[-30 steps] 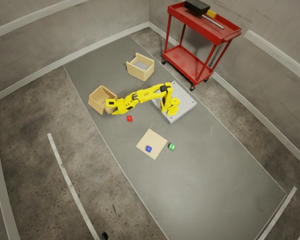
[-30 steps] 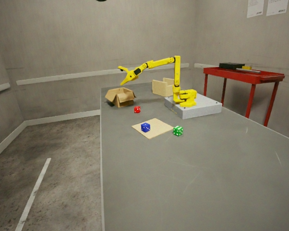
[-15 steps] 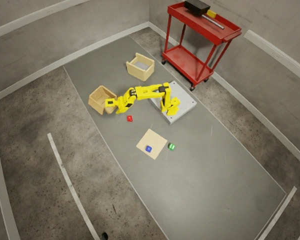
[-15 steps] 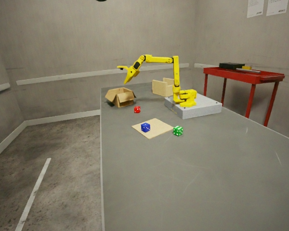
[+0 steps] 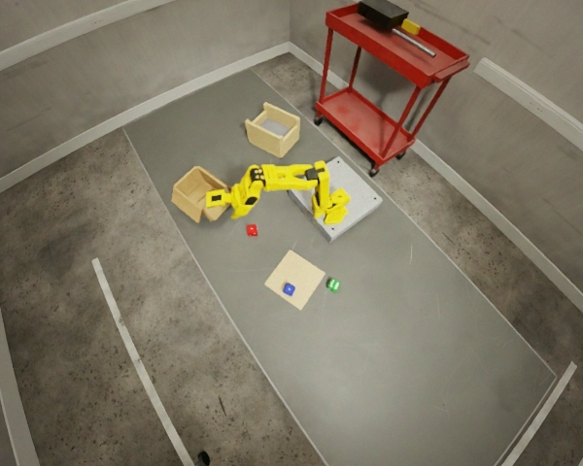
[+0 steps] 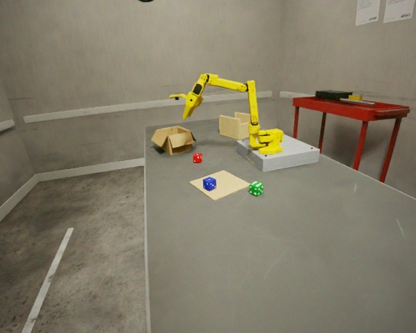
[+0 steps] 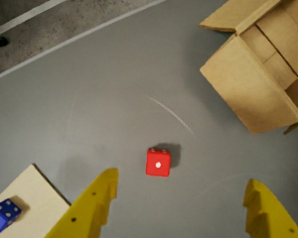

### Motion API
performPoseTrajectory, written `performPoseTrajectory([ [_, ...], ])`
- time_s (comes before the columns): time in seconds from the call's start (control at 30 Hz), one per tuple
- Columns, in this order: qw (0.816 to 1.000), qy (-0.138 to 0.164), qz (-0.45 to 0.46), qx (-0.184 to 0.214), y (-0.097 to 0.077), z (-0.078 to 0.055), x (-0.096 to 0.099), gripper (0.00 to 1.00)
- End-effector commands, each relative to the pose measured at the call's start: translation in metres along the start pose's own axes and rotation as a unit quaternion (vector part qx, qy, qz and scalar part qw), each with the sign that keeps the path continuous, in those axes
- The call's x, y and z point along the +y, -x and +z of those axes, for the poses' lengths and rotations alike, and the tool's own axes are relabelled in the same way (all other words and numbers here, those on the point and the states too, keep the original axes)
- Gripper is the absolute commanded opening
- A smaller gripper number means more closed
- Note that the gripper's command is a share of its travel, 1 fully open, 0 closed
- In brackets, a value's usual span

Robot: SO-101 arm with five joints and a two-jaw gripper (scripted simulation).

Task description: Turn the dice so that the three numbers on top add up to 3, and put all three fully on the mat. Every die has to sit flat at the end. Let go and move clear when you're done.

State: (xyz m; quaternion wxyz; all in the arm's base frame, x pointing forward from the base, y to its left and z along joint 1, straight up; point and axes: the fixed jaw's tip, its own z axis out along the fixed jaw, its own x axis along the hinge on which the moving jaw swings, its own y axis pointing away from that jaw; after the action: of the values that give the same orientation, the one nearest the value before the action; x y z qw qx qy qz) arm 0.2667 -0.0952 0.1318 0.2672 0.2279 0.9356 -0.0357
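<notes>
The end effector [image 5: 222, 208] [image 6: 177, 107] [image 7: 181, 179] is partly open, its fingers well apart with nothing between them, raised above the counter [image 5: 382, 346] [image 6: 272, 258] [image 7: 104, 99] left of centre in the top view. The red die [image 5: 252, 230] [image 6: 197, 157] [image 7: 158, 163] rests on the counter, off the mat [image 5: 296, 276] [image 6: 227, 182] [image 7: 37, 198], near the middle of the wrist view, a single pip facing that camera. The blue die [image 5: 289, 288] [image 6: 209, 183] [image 7: 4, 216] sits flat on the mat, left of centre in the exterior view, several pips on top. Just beside the mat's right corner in the exterior view, the green die [image 5: 333, 284] [image 6: 256, 188] sits on the counter, six pips up. An open cardboard box [image 5: 187, 196] [image 6: 172, 143] [image 7: 248, 84] stands at the upper right of the wrist view.
</notes>
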Motion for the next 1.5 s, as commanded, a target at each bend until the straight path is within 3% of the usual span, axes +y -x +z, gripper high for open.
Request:
performPoseTrajectory([
  [0.0,1.000,0.001,0.002,0.012,-0.002,-0.001,0.002,0.35],
  [0.5,1.000,0.000,0.002,0.025,-0.005,0.002,0.002,0.35],
  [0.63,0.998,-0.004,0.002,0.056,-0.013,0.016,0.001,0.35],
  [0.83,0.990,-0.014,0.002,0.140,-0.039,0.049,-0.001,0.35],
  [0.9,0.990,-0.014,0.002,0.140,-0.039,0.049,-0.001,0.35],
  [1.13,0.972,-0.025,0.001,0.232,-0.073,0.081,-0.005,0.35],
  [1.27,0.966,-0.028,0.001,0.257,-0.084,0.088,-0.007,0.35],
  [1.47,0.965,-0.028,0.001,0.261,-0.086,0.090,-0.007,0.35],
])
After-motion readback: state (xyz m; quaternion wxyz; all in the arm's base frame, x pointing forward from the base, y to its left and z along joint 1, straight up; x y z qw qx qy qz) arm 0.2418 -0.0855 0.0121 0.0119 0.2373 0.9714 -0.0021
